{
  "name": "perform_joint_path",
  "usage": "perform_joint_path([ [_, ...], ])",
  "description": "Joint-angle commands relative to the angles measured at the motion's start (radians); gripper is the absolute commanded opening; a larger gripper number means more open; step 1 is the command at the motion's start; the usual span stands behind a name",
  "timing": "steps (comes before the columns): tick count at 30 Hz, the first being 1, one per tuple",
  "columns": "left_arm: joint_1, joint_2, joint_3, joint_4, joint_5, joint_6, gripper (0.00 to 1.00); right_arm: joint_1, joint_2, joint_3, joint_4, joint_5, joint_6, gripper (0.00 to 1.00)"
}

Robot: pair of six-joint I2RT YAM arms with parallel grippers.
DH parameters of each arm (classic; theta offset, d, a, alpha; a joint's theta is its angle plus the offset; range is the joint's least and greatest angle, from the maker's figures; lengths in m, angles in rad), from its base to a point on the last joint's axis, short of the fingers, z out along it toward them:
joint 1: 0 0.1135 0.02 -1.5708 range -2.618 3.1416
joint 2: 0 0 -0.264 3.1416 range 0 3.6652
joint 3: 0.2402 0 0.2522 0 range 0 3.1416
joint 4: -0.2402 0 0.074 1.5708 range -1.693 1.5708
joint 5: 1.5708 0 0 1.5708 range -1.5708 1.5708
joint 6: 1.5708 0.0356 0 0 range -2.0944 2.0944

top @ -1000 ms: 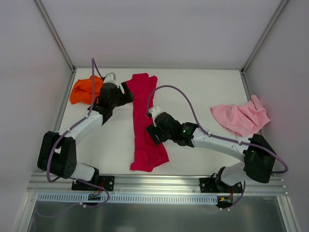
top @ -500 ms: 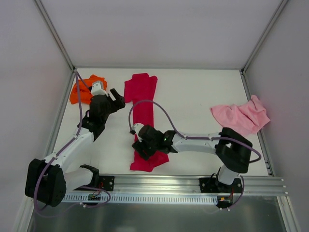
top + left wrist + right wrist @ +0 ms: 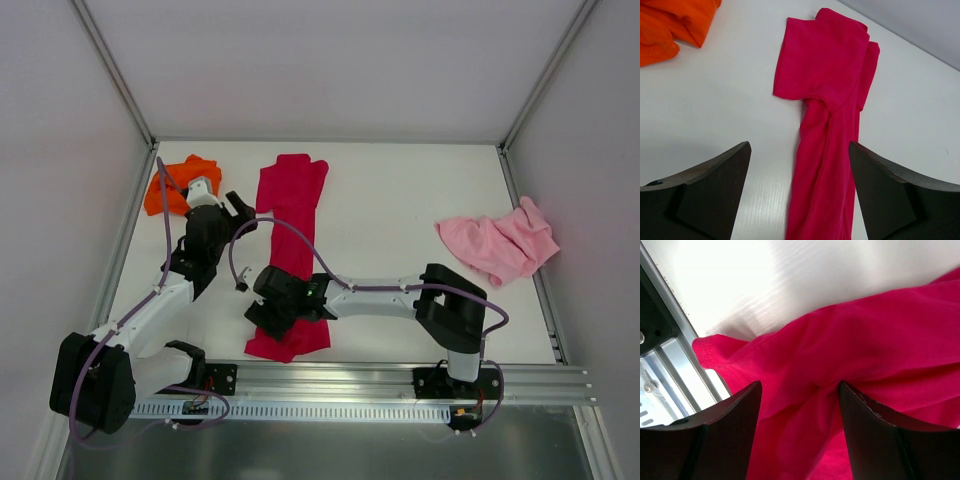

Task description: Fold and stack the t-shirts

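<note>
The crimson t-shirt [image 3: 293, 200] lies as a long narrow strip from the back of the table to the front edge, also seen as crimson t-shirt [image 3: 832, 80] and crimson t-shirt [image 3: 880, 340]. My right gripper [image 3: 262, 318] is low over its near end, open, with bunched folds between the fingers [image 3: 800, 385]. My left gripper [image 3: 240, 207] hovers open just left of the strip's upper part, its gap [image 3: 800, 147] over bare table. The orange t-shirt [image 3: 172, 185] is crumpled at the back left. The pink t-shirt [image 3: 500, 242] lies crumpled at the right.
The metal front rail [image 3: 330, 378] runs just below the crimson shirt's near end and shows in the right wrist view as rail [image 3: 670, 385]. White walls enclose the table [image 3: 400, 200] on the left, back and right.
My right gripper has swept left and nearer along the crimson shirt to its near end, which has shifted left. My left gripper has drawn back left, away from the shirt's top.
</note>
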Motion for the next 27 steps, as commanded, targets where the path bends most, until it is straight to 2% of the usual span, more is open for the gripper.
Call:
perform_joint_path([
  [1,-0.007,-0.001,0.012,0.051,-0.038,-0.015,0.81,0.017,-0.018,0.074,-0.059,0.024,-0.037,0.66],
  [7,-0.005,-0.007,0.018,0.008,-0.03,-0.015,0.81,0.033,-0.056,0.054,-0.062,0.112,-0.038,0.66],
  [16,-0.007,-0.036,0.013,-0.037,-0.143,-0.056,0.81,0.07,-0.101,0.033,-0.036,0.109,-0.038,0.66],
  [27,-0.007,-0.014,0.02,-0.03,-0.168,-0.061,0.82,0.074,-0.017,0.053,0.01,-0.013,-0.037,0.66],
])
